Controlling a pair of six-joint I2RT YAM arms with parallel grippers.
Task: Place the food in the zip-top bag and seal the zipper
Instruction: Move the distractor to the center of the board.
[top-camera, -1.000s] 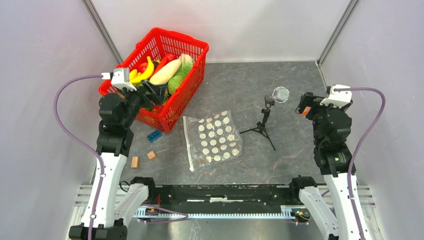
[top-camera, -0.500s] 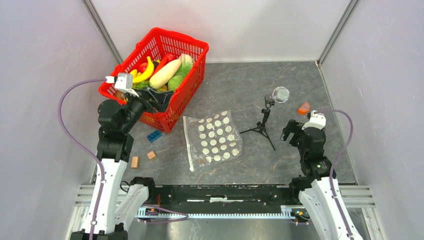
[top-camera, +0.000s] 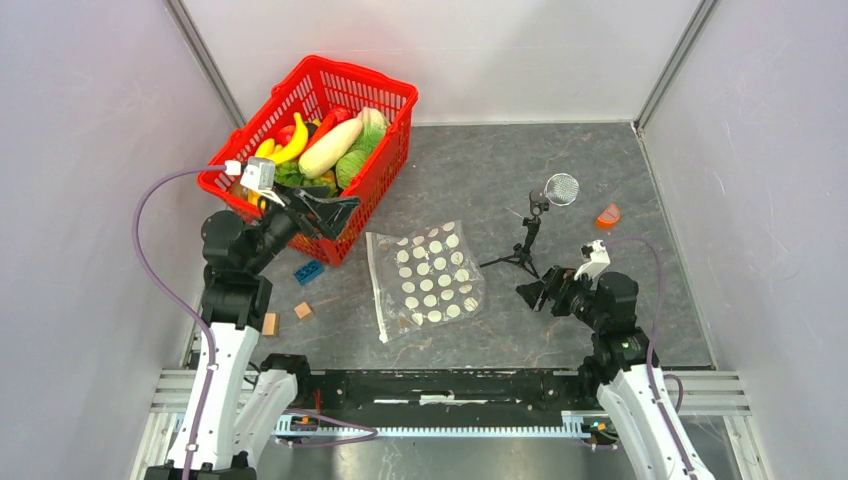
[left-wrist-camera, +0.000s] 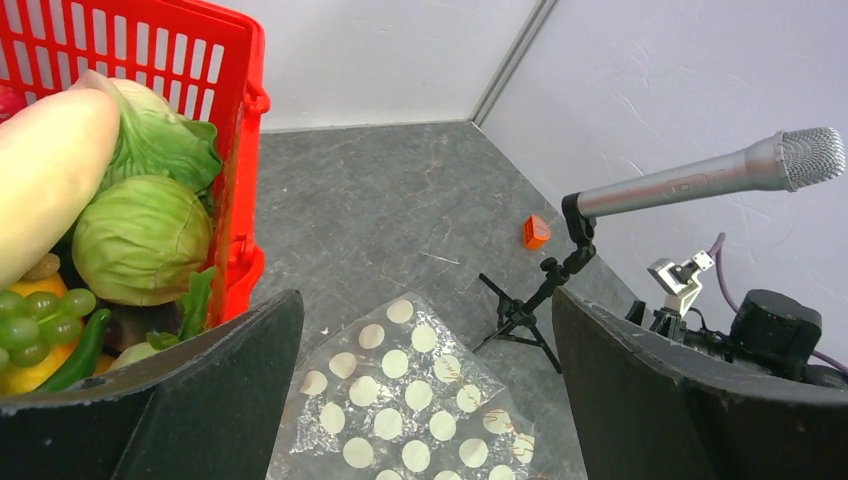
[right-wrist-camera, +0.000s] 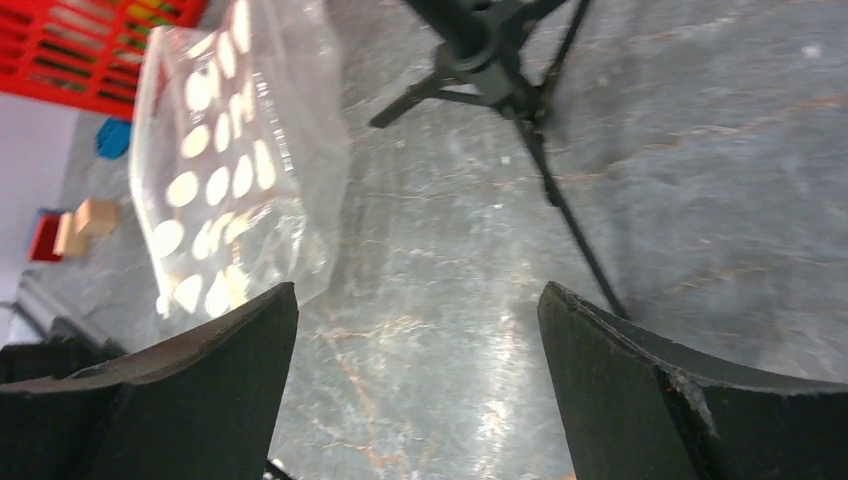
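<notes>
The zip-top bag (top-camera: 428, 278) lies flat on the grey table, clear with white dots, and its zipper (top-camera: 377, 288) runs along the left edge. The food is piled in a red basket (top-camera: 385, 95): a banana (top-camera: 292, 143), a pale long vegetable (top-camera: 330, 146) and a cabbage (left-wrist-camera: 140, 240). My left gripper (top-camera: 335, 215) hangs open over the basket's near corner, pointing toward the bag (left-wrist-camera: 400, 400), with nothing between its fingers. Right of the bag (right-wrist-camera: 230, 150), my right gripper (top-camera: 533, 294) is low over the table, open and empty.
A microphone on a small black tripod (top-camera: 528, 235) stands between the bag and the right arm. A small orange piece (top-camera: 607, 215) lies at the back right. A blue brick (top-camera: 308, 271) and two wooden cubes (top-camera: 303, 310) lie left of the bag.
The right arm has swung down from the back right to low beside the tripod, pointing at the bag. The left gripper has moved slightly rightward over the basket's near corner.
</notes>
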